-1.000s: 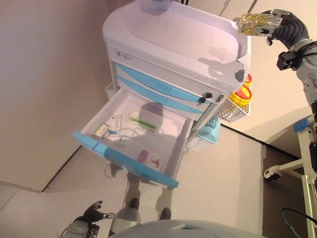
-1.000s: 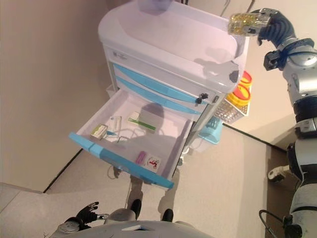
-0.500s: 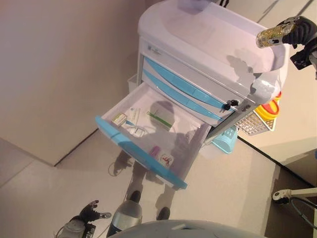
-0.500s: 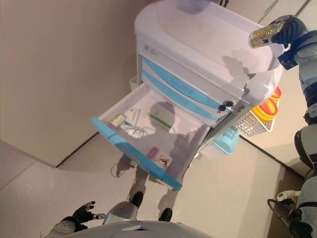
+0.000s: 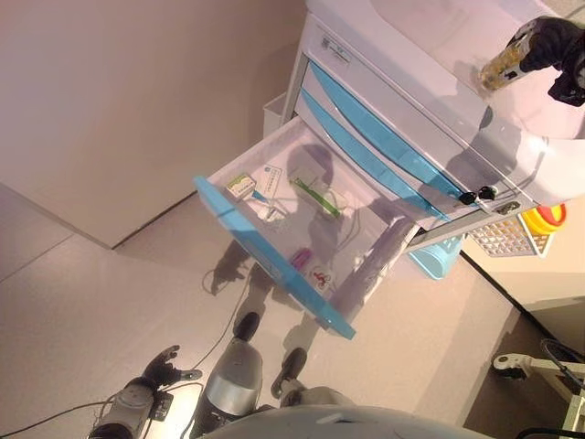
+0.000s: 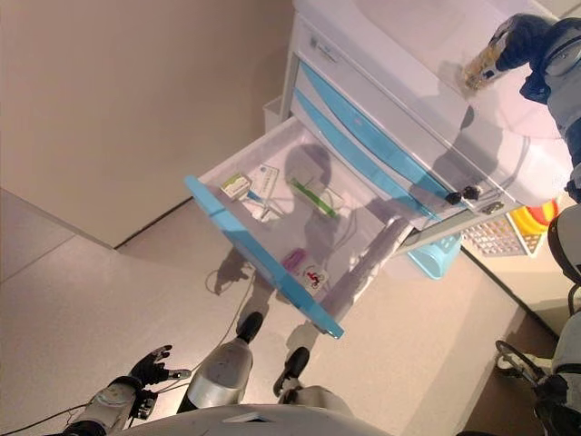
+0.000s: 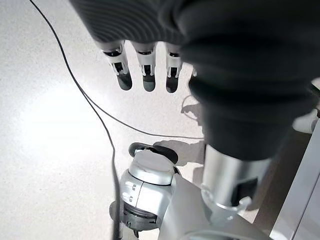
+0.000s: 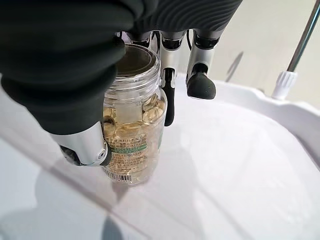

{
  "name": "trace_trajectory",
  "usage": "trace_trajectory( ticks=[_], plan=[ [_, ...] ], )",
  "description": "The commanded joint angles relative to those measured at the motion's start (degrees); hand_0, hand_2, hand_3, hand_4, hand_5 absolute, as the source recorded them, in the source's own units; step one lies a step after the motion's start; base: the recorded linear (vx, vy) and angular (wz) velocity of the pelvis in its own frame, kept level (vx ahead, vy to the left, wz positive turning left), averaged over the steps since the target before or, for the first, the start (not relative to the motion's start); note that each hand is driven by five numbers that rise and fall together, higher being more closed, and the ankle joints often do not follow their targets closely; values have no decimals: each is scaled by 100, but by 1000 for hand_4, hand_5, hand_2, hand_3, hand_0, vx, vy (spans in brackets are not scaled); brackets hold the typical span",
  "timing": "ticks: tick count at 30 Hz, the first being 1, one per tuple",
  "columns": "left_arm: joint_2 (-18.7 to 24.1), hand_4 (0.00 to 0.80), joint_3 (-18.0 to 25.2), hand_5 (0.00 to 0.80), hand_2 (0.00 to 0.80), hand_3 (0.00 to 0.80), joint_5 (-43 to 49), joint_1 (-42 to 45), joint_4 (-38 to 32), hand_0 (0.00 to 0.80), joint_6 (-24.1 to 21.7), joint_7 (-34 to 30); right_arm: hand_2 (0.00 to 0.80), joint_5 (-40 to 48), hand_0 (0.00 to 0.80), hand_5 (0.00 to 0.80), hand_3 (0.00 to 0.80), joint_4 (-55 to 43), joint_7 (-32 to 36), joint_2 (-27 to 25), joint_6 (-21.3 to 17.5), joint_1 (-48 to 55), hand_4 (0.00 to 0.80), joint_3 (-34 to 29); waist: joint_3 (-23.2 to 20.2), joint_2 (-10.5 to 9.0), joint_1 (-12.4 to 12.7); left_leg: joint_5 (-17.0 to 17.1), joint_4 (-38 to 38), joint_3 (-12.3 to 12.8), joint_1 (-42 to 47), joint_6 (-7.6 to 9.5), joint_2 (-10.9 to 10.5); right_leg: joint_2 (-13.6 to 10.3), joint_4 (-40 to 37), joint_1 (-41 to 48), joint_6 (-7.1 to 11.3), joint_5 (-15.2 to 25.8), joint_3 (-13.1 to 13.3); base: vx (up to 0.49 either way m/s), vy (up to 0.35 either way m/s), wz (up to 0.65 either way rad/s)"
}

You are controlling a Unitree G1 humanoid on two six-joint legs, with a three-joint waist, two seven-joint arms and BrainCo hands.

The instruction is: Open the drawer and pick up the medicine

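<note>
Clear jar (image 8: 129, 120) of amber capsules, clear lid, printed label low on its side. Held above the white cart top (image 8: 235, 165), lower and nearer to it than a second ago, when raised high past the cart's corner. Right hand (image 5: 548, 41) clamped round the jar, thumb on one side, fingers (image 8: 199, 82) curled on the other. Drawer (image 5: 302, 229) pulled out, small packets inside. Left hand (image 7: 145, 65) down by the floor, fingers straight, holding nothing.
</note>
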Motion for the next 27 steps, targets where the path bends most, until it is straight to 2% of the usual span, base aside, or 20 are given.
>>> trace_trajectory(
  ticks=[1, 9, 10, 11, 18, 24, 27],
  plan=[
    [345, 0, -57, 0, 0, 0, -168, 281, -214, 0, -235, 53, 800, -202, 800, 800, 800, 175, 156, -376, 134, -669, 800, 454, -117, -65, 15, -770, -13, -26, 66, 136, 55, -304, 702, -212, 441, -182, 55, 0, 0, 0],
    [396, 0, -119, 0, 0, 0, -247, 257, -376, 0, -273, 27, 794, -349, 794, 794, 794, 406, 433, -291, 85, -685, 794, 487, -22, -49, 37, -747, -33, -51, 20, 138, 45, -280, 675, -277, 447, -137, 100, -2, 0, 0],
    [398, 0, -116, 0, 0, 0, -242, 257, -383, 0, -269, 21, 527, -344, 527, 527, 527, 414, 430, -285, 74, -688, 527, 485, -19, -48, 38, -747, -33, -51, 18, 138, 45, -279, 674, -278, 447, -136, 101, -32, -5, -4],
    [397, 0, -127, 0, 0, 0, -244, 268, -422, 0, -255, 29, 0, -271, 0, 0, 0, 432, 360, -285, 37, -678, 0, 479, -5, -43, 39, -752, -29, -53, 9, 140, 43, -277, 671, -290, 447, -132, 108, -32, -6, -4],
    [347, 0, -166, 0, 0, 0, -235, 281, -383, 0, -267, 43, 0, 62, 0, 0, 0, 454, -527, -271, -80, -683, 0, 288, -48, -7, 28, -751, -55, -41, 55, 127, 40, -262, 614, -246, 443, -116, 101, -5, -1, -1],
    [287, 0, -211, 0, 0, 0, -180, 301, -289, 0, -295, 22, 0, 116, 0, 0, 0, 424, -1997, -392, -335, -805, 0, 74, -137, 29, 11, -770, -61, -42, 111, 118, 35, -270, 590, -191, 456, -124, 71, 0, 0, 0],
    [277, 0, -196, 0, 0, 0, -137, 343, -280, 0, -292, -14, 0, 252, 0, 0, 0, 292, -2344, -495, -418, -826, 0, 30, -198, 39, -6, -786, -63, -39, 146, 114, 37, -280, 582, -168, 472, -128, 62, 0, 0, 0]
  ],
)
